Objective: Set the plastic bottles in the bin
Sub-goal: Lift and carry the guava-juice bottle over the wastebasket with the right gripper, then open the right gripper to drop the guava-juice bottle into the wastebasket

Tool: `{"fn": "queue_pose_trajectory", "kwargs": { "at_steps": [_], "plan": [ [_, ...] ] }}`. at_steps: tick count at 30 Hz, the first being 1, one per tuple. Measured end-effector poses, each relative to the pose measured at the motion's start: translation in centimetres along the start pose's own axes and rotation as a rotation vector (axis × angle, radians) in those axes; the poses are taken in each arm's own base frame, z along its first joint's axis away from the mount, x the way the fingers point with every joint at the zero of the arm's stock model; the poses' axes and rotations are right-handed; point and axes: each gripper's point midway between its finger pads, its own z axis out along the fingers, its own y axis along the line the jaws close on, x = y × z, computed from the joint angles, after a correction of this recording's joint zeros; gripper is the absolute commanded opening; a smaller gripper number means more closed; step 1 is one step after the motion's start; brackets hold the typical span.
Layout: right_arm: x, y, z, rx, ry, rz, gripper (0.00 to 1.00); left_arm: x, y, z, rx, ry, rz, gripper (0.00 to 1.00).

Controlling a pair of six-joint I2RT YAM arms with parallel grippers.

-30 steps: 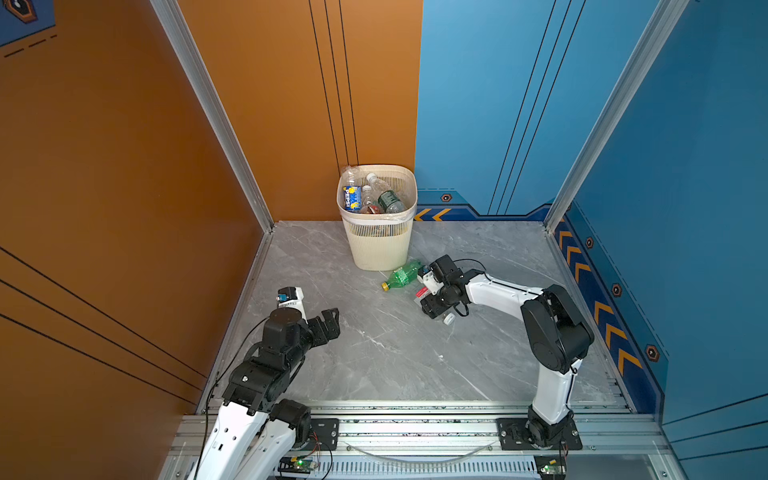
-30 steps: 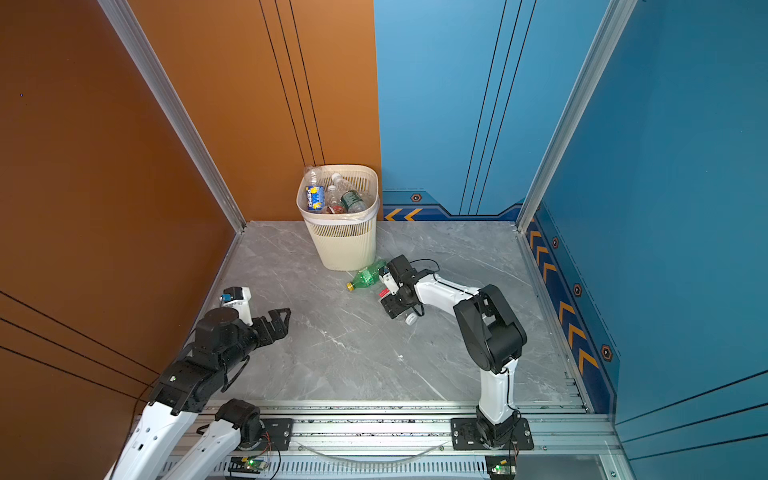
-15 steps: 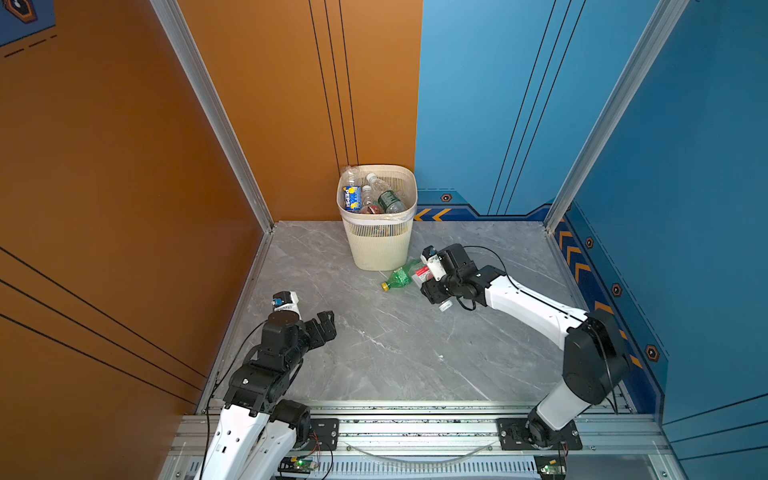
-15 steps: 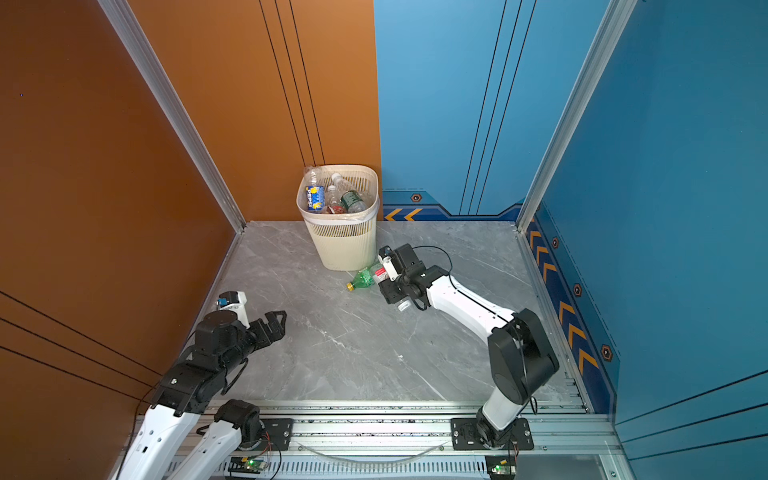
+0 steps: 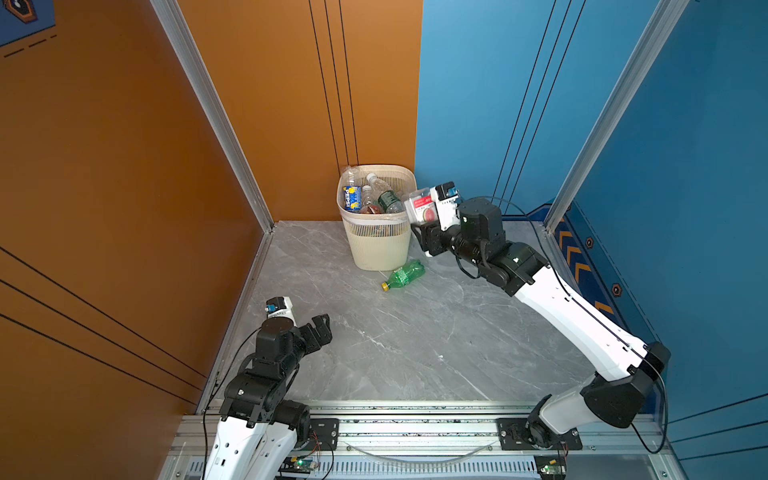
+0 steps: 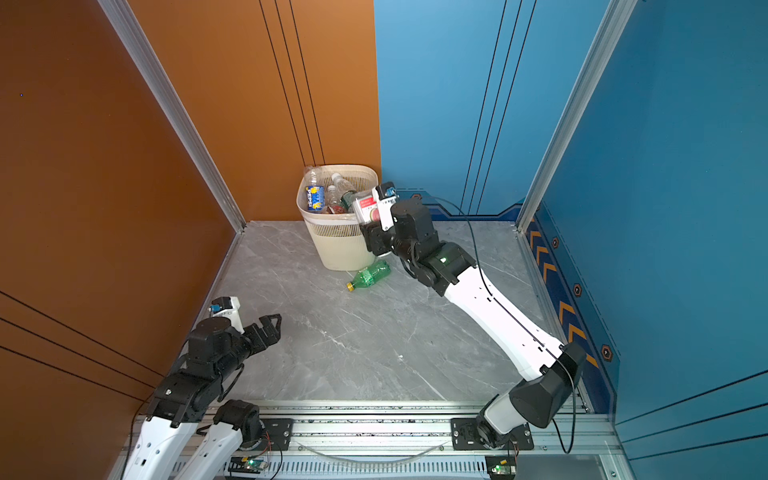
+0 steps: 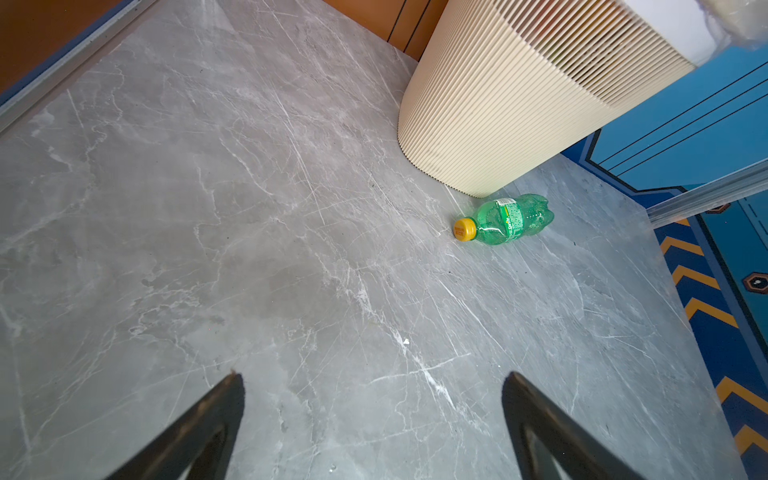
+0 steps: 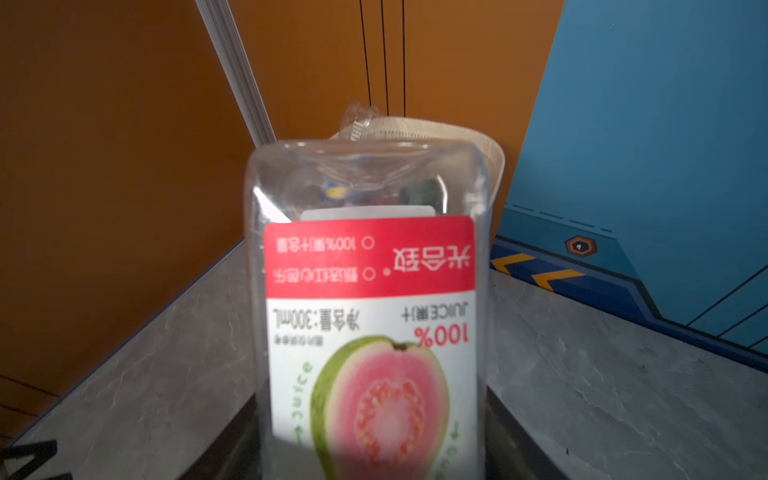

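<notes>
Juice bottle (image 5: pixel 420 208): one, clear with a red-and-white guava label, raised at the bin's right rim in the upper centre of both top views; touching the rim or not, cannot tell.
Bin (image 5: pixel 399 169): one, upright against the back wall.
Bottles (image 5: pixel 351 198) in bin: at least four visible — a Pepsi one among them.
Green bottle (image 5: pixel 404 274): one, yellow cap, lying on the floor (image 5: pixel 415 353) just beside the bin's base.
Right gripper (image 5: pixel 424 226): clenched on the juice bottle's upper body.
Right arm (image 5: pixel 569 320): stretched from the lower right diagonally up to the bin, lifted off the floor.
Left gripper (image 5: pixel 319 328): released, fingers wide apart, nothing between them.
Left arm (image 5: pixel 257 390): folded at lower left — pointing toward the green bottle, well apart from it.
</notes>
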Motion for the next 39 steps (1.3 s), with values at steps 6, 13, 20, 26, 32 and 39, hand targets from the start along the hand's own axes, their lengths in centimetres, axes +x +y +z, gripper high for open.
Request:
{"fn": "queue_pose_trajectory", "kwargs": {
  "at_steps": [6, 13, 20, 26, 32, 39],
  "plan": [
    [-4.3, 1.8, 3.8, 0.007, -0.097, 0.017, 0.65, 0.0, 0.0, -0.1, 0.002, -0.002, -0.014, 0.98],
    [-4.3, 4.2, 9.9, 0.008, -0.123, 0.017, 0.64, 0.1, 0.0, -0.1, 0.007, 0.004, -0.023, 0.98],
    [-3.8, 4.3, 13.7, 0.033, -0.168, 0.028, 0.64, 0.1, 0.0, -0.1, 0.007, 0.005, -0.028, 0.98],
    [-3.0, 4.0, 16.4, 0.038, -0.192, 0.035, 0.64, 0.1, 0.1, -0.1, 0.005, 0.008, -0.033, 0.98],
    [-2.1, 2.8, 19.0, 0.057, -0.214, 0.043, 0.64, 0.3, 0.2, 0.1, 0.001, 0.015, -0.042, 0.98],
    [-0.8, 1.3, 21.1, 0.069, -0.213, 0.065, 0.71, 0.8, 0.5, 0.6, -0.011, 0.038, -0.053, 0.98]
  ]
}}
